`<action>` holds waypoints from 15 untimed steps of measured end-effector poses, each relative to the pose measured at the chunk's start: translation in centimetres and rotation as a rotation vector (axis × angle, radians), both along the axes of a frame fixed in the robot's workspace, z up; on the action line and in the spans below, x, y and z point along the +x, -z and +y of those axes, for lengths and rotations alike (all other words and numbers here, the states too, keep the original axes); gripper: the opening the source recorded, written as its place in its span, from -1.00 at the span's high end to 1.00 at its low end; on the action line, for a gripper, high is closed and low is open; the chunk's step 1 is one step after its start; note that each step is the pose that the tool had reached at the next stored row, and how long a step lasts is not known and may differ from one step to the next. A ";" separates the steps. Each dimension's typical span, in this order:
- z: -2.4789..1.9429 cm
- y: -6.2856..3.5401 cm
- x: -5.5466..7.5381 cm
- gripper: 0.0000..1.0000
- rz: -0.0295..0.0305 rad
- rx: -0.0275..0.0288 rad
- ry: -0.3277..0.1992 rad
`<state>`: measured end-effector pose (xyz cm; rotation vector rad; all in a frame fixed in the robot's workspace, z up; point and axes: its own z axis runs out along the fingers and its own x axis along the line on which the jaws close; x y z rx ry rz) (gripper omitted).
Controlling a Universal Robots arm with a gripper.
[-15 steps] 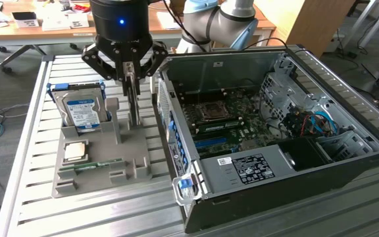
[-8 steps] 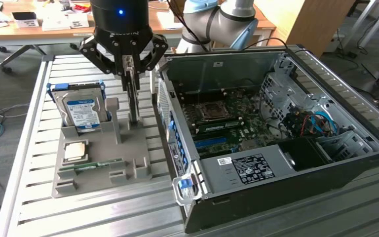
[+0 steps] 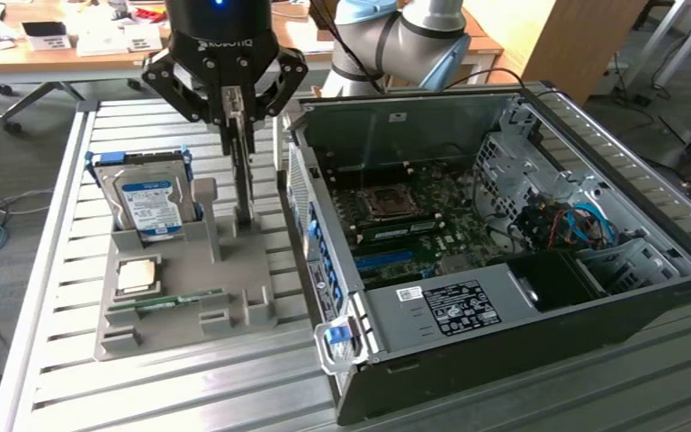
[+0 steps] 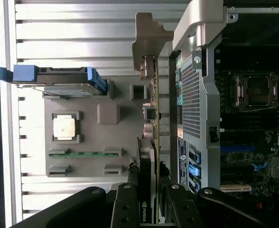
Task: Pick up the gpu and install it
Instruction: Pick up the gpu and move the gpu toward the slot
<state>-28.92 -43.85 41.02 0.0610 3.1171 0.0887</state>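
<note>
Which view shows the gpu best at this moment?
The wrist view: the gpu shows its silver bracket, green board edge and black cooler, clamped in the gripper. The exterior view gives just a thin edge-on strip under the gripper, by the grey tray.

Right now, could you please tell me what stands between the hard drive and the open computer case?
The gpu, on edge over the grey holder, clamped in the gripper. Both the exterior and wrist views show it.
</note>
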 end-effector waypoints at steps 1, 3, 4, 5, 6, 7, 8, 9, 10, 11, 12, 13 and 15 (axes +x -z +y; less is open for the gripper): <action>0.00 -0.17 0.0 0.46 0.0000 -0.0001 0.000; 0.00 -0.48 0.0 0.46 -0.0001 0.0000 0.000; 0.00 -0.64 0.0 0.46 0.0000 -0.0001 0.000; 0.00 -0.79 0.0 0.46 0.0000 0.0000 0.000; 0.00 -0.93 0.0 0.46 0.0000 0.0000 0.000; 0.00 -1.07 0.0 0.46 0.0000 0.0000 0.000; 0.00 -1.22 0.0 0.46 0.0000 0.0000 0.000; 0.00 -1.35 0.0 0.46 0.0000 0.0000 0.000; 0.00 -1.48 0.0 0.46 0.0000 0.0000 0.000; 0.00 -1.61 0.0 0.46 0.0000 0.0000 0.000; 0.00 -1.74 0.0 0.46 0.0000 0.0000 0.000; 0.00 -1.87 0.0 0.46 0.0000 0.0000 0.000; 0.00 -2.14 0.0 0.46 0.0000 0.0000 0.000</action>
